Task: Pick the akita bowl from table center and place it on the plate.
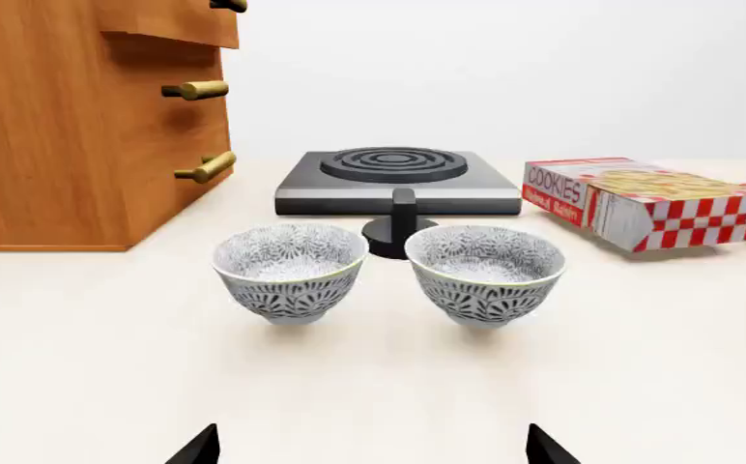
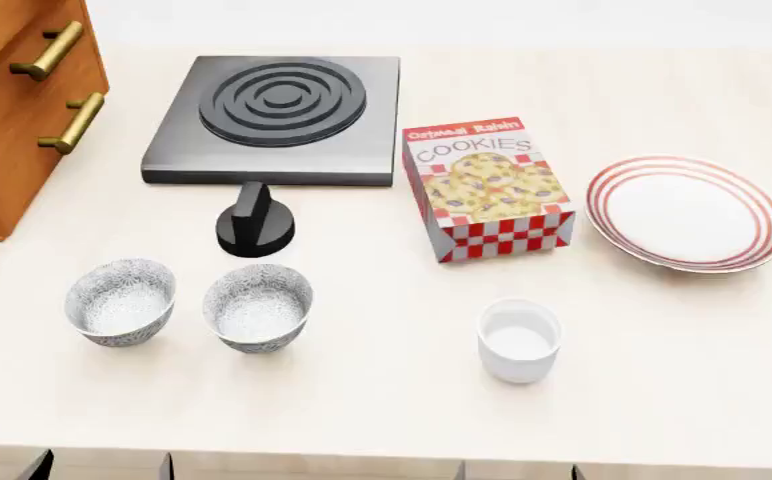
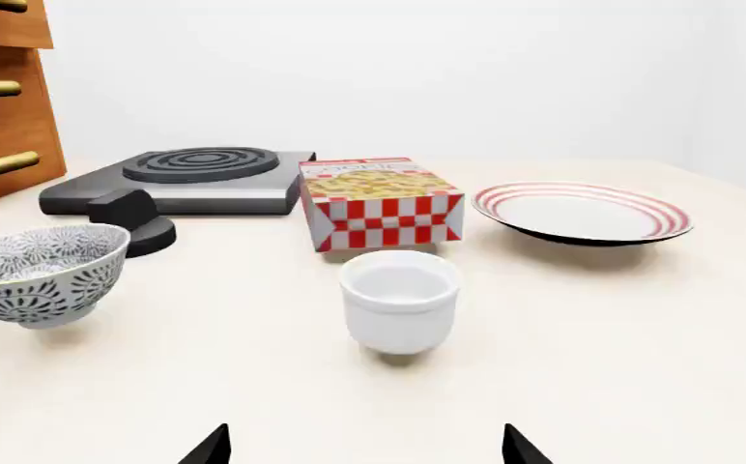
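Note:
Two alike grey-and-white speckled bowls stand side by side at the front left of the table. The akita bowl [image 2: 258, 305] is the one nearer the table's centre, and it also shows in the left wrist view [image 1: 485, 271] and the right wrist view [image 3: 41, 274]. Its twin [image 2: 121, 300] stands just left of it, also in the left wrist view [image 1: 291, 269]. The plate [image 2: 686, 212], white with red rings, lies at the far right and holds nothing. My left gripper [image 1: 373, 449] is open, short of both bowls. My right gripper [image 3: 364, 447] is open, facing the white cup.
A plain white cup [image 2: 518, 340] stands between the bowls and the plate. A cookie box [image 2: 489, 187] lies behind it. A black stove [image 2: 277, 118] with a black knob [image 2: 254, 222] is behind the bowls. A wooden cabinet [image 2: 13, 100] rises at the far left.

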`<state>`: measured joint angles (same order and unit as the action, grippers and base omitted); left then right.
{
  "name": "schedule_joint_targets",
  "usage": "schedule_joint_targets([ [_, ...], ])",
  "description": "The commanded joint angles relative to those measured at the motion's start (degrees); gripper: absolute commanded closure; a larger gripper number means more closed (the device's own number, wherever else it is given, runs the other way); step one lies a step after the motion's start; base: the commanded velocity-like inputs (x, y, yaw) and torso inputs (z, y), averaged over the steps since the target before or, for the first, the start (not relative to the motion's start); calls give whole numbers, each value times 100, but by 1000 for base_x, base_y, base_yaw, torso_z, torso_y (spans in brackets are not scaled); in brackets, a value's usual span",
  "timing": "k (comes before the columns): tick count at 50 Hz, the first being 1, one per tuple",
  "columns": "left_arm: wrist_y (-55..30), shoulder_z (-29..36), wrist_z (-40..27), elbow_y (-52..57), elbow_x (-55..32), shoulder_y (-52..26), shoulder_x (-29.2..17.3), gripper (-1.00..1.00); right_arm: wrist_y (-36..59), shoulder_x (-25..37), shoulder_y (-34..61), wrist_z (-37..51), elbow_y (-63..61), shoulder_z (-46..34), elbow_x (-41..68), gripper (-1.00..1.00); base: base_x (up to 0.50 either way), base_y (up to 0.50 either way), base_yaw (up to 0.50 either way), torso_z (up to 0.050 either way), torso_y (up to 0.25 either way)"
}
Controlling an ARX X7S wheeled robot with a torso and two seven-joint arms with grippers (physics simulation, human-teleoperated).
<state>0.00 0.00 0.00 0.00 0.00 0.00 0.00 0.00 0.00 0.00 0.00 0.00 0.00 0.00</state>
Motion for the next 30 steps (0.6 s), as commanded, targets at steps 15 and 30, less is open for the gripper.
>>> schedule_joint_targets([
  [15, -433, 455, -603, 128, -413, -285, -462, -100, -139, 293, 35, 347, -358, -102, -23, -100, 0, 0, 0, 0, 0],
  [30, -1410, 164, -893, 791, -752, -1171, -626, -100, 937, 533, 796, 572, -887, 250, 258, -100, 199, -5, 0, 0, 0],
])
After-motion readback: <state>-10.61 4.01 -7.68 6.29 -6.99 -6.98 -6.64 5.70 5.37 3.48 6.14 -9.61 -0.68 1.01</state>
